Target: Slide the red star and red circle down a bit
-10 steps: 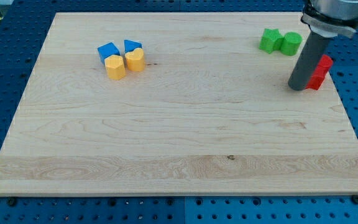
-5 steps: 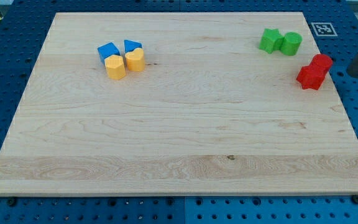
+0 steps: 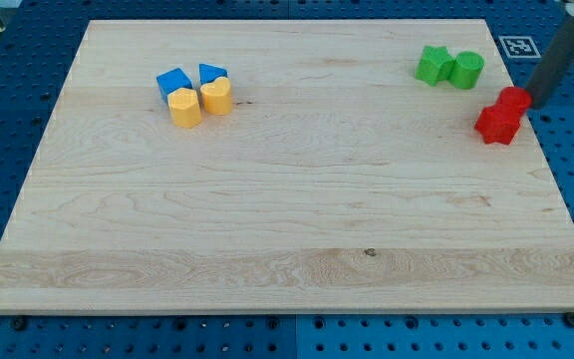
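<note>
The red star point(image 3: 494, 124) and the red circle point(image 3: 514, 99) stand touching each other near the view's right edge of the table point(image 3: 287, 229). Together they make a short row whose long axis goes diagonally, from the star at the lower left up to the circle at the upper right. My tip point(image 3: 539, 103) is just beside the circle, on its right side, at the table's edge; I cannot tell whether it touches. There are no jaws on this arm, only the dark rod. Which way the star's points go is too small to tell.
</note>
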`<state>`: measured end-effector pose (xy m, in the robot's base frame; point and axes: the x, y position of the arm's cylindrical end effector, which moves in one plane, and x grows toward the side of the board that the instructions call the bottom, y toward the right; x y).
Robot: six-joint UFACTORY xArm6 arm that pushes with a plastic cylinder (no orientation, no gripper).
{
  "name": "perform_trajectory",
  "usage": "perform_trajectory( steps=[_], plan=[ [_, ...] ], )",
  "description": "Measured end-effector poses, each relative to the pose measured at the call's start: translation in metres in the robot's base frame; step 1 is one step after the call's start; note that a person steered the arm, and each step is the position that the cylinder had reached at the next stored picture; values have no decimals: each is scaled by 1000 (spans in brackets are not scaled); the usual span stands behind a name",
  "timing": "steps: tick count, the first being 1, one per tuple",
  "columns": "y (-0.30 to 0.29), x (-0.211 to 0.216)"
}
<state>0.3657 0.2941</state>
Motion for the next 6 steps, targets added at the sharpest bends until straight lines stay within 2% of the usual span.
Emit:
perform_trajectory(
  steps=[1, 3, 4, 6],
  plan=[
    [-28, 1],
    [-30, 37],
    [-32, 38],
    [-32, 5]
  ],
)
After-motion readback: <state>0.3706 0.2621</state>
